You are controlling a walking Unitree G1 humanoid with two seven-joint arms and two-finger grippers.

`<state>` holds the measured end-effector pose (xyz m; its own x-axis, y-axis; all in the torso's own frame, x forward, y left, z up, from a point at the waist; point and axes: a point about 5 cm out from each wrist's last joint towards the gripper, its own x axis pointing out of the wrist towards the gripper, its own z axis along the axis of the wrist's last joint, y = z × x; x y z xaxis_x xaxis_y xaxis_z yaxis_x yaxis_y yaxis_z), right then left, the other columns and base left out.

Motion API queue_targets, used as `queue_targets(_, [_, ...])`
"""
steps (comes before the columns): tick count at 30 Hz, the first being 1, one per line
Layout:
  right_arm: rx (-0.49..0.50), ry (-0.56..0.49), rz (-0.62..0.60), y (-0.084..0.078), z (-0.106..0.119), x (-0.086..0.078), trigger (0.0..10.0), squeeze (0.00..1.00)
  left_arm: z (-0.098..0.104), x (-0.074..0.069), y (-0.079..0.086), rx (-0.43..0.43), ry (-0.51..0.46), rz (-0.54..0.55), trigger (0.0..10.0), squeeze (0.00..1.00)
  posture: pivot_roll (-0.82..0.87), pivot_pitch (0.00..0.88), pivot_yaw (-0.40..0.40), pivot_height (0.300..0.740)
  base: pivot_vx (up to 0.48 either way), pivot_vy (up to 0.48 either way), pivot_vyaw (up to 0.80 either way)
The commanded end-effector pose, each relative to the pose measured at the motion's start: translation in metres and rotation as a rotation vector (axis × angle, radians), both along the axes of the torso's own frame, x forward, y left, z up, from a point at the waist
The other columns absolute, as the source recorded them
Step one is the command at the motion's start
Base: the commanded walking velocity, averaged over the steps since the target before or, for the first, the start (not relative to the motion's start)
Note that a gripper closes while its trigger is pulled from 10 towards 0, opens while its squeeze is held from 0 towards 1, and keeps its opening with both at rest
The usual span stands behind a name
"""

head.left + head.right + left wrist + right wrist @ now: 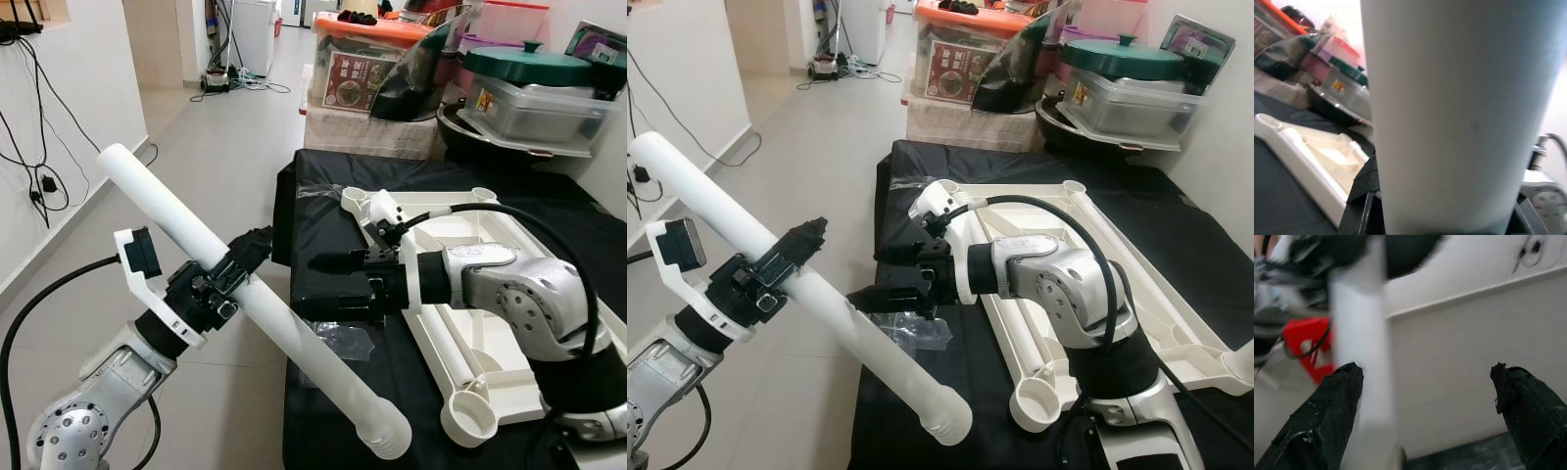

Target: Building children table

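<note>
The left tool [243, 262] grips a long white plastic table leg [257, 311] mid-shaft, held in the air. The right tool [884, 299], fingers spread wide and empty, faces it. Behind it, the upturned white tabletop [460, 338] lies on the black-covered bench [323, 196], apparently legless; assembly looks barely begun.

The leg [245, 304] is white — so is the tabletop [490, 362]. The cloth [333, 196] on the counter is black. Both tools have black fingers [1327, 416]. The pot lid [529, 65] is green — one box lid [377, 27] is orange.
</note>
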<state>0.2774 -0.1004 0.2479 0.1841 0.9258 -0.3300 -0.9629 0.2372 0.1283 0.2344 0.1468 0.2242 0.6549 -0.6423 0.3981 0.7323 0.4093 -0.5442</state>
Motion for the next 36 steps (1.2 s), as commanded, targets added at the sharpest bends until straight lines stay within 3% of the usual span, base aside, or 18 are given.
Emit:
queue_targets(1, [-0.032, 0.033, 0.053, 0.009, -0.008, -0.008, 10.0, 0.0, 0.002, -0.002, -0.002, -0.001, -0.022, -0.018, 0.0, 0.0, 0.07, 0.0, -0.113, 0.74, 0.0, 0.0, 0.0])
queue_targets(7, [-0.041, 0.032, 0.127, 0.019, -0.012, -0.015, 10.0, 0.0, 0.001, -0.002, -0.004, 0.015, -0.024, -0.014, 0.0, 0.0, 0.07, 0.0, -0.115, 0.74, 0.0, 0.0, 0.0])
queue_targets(17, [-0.073, 0.0, 0.097, 0.02, -0.013, -0.011, 10.0, 0.0, -0.001, -0.001, -0.002, 0.024, -0.023, 0.003, 0.0, 0.0, 0.07, 0.0, -0.115, 0.74, 0.0, 0.0, 0.0])
queue_targets(24, [-0.181, -0.064, 0.036, 0.048, -0.036, -0.002, 10.0, 0.0, -0.003, 0.002, -0.01, 0.036, -0.027, -0.013, 0.0, 0.0, 0.07, 0.0, -0.114, 0.74, 0.0, 0.0, 0.0])
queue_targets(32, [-0.195, -0.055, 0.025, 0.054, -0.044, -0.002, 10.0, 0.0, -0.005, 0.003, -0.007, 0.031, -0.026, 0.0, 0.0, 0.0, 0.07, 0.0, -0.121, 0.74, 0.0, 0.0, 0.0])
queue_targets(33, [-0.186, -0.051, 0.028, 0.055, -0.044, -0.003, 2.8, 0.0, -0.005, 0.002, -0.007, 0.031, -0.026, 0.002, 0.0, 0.0, 0.07, 0.0, -0.122, 0.74, 0.0, 0.0, 0.0])
queue_targets(34, [-0.186, -0.051, 0.028, 0.055, -0.044, -0.003, 2.8, 0.0, -0.005, 0.002, -0.007, 0.031, -0.026, 0.002, 0.0, 0.0, 0.07, 0.0, -0.122, 0.74, 0.0, 0.0, 0.0])
queue_targets(35, [-0.18, -0.049, 0.03, 0.056, -0.044, -0.003, 0.0, 0.0, -0.006, 0.002, -0.007, 0.03, -0.025, 0.003, 0.0, 0.0, 0.07, 0.0, -0.122, 0.74, 0.0, 0.0, 0.0])
queue_targets(36, [-0.18, -0.049, 0.03, 0.056, -0.044, -0.003, 0.0, 0.0, -0.006, 0.002, -0.007, 0.03, -0.025, 0.003, 0.0, 0.0, 0.07, 0.0, -0.122, 0.74, 0.0, 0.0, 0.0])
